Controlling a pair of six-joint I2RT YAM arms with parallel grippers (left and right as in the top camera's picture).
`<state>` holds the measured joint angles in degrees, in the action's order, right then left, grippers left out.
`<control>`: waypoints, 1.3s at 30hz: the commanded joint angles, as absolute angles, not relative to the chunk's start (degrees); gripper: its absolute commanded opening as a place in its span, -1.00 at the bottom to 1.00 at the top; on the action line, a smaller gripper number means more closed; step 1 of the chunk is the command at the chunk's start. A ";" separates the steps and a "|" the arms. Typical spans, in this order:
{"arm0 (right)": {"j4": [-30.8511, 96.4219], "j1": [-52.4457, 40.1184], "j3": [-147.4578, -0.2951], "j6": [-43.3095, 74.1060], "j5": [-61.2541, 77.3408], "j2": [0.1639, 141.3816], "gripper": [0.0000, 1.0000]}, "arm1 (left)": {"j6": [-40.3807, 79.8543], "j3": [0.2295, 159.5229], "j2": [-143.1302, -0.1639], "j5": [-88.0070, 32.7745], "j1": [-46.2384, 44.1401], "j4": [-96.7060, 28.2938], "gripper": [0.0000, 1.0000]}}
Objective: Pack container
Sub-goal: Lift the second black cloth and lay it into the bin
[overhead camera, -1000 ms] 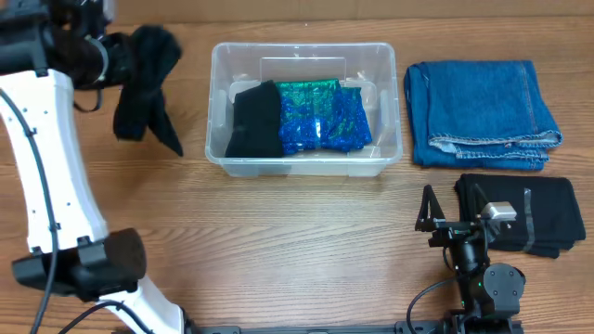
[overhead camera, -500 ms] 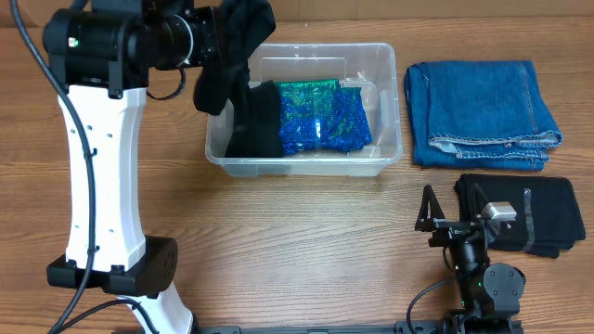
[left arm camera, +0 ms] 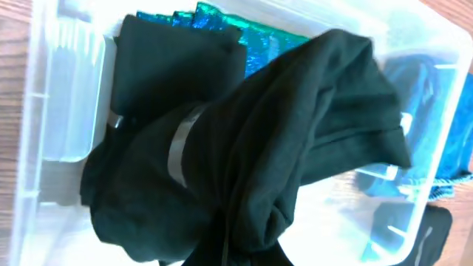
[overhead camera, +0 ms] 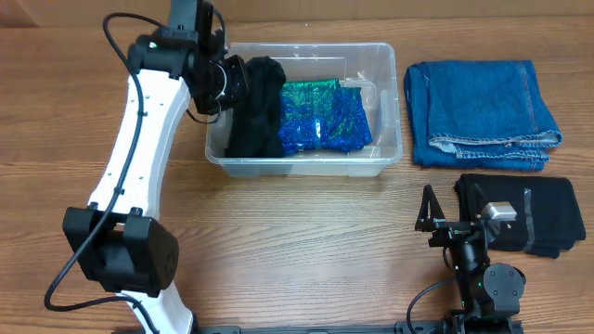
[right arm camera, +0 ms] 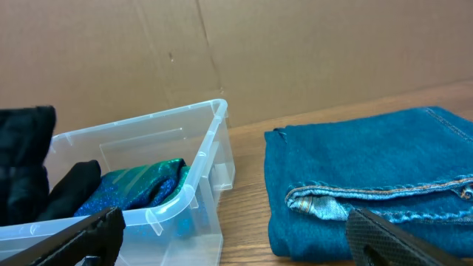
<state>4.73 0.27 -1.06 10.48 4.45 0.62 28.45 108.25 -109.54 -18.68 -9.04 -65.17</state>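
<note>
Over the last second the left gripper (overhead camera: 230, 82) has swung in from well outside the tub's left side. It now hangs over the left end of the clear rectangular plastic container (overhead camera: 306, 165), fingers clenched on a bunched black garment (left arm camera: 244, 148) with a grey band, though in the wrist view the fingertips themselves are buried in the cloth. The garment dangles just below the fingers, over a folded black cloth (overhead camera: 252, 137) already lying in the tub, with a glittery blue-green fabric (overhead camera: 325, 116) just beyond it toward the other end. The container has not shifted and sits at the far middle of the table. The carry therefore looks finished, and lowering and letting go is probably what remains for this piece. The right gripper (right arm camera: 235, 216) stays parked with fingers spread and empty. A folded blue denim piece (overhead camera: 483, 107) lies ahead of them and a flat black garment with a grey stripe (overhead camera: 538, 223) just beside, both apparently still to be packed.
</note>
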 commanded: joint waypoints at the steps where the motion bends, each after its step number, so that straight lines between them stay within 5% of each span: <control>1: 4.45 0.01 -0.45 10.66 4.12 0.16 1.00 | 30.83 103.44 -108.77 -18.81 -7.92 -58.96 -0.92; 4: 4.45 0.01 -0.45 10.66 4.12 0.16 1.00 | 30.87 103.00 -108.77 -14.20 -5.65 -55.83 -0.92; 6: 4.45 0.01 -0.45 10.66 4.12 0.16 1.00 | 30.55 103.00 -108.77 -9.58 -4.34 -54.96 -0.53; 8: 4.45 0.01 -0.45 10.66 4.12 0.16 1.00 | 26.48 103.00 -108.84 -7.44 -3.64 -53.23 0.28; 12: 4.45 0.01 -0.45 10.66 4.12 0.16 1.00 | 17.21 103.00 -109.40 -6.90 -4.25 -50.26 0.54; 14: 4.45 0.01 -0.45 10.66 4.12 0.16 1.00 | 16.64 103.00 -109.40 -7.07 -4.73 -50.06 0.37; 15: 4.45 0.01 -0.45 10.66 4.12 0.16 1.00 | 16.64 103.00 -109.40 -7.05 -5.04 -50.33 0.11; 17: 4.45 0.01 -0.45 10.66 4.12 0.16 1.00 | 15.22 102.78 -109.43 -7.03 -6.61 -51.42 -0.72; 18: 4.45 0.01 -0.45 10.66 4.12 0.16 1.00 | 14.48 102.48 -109.75 -6.98 -7.64 -51.62 -0.92; 28: 4.45 0.01 -0.45 10.66 4.12 0.16 1.00 | 13.63 102.45 -125.32 -6.37 -10.52 -52.51 -0.92; 39: 4.45 0.01 -0.45 10.66 4.12 0.16 1.00 | 10.41 116.57 -112.90 -5.74 -14.74 -62.13 -0.89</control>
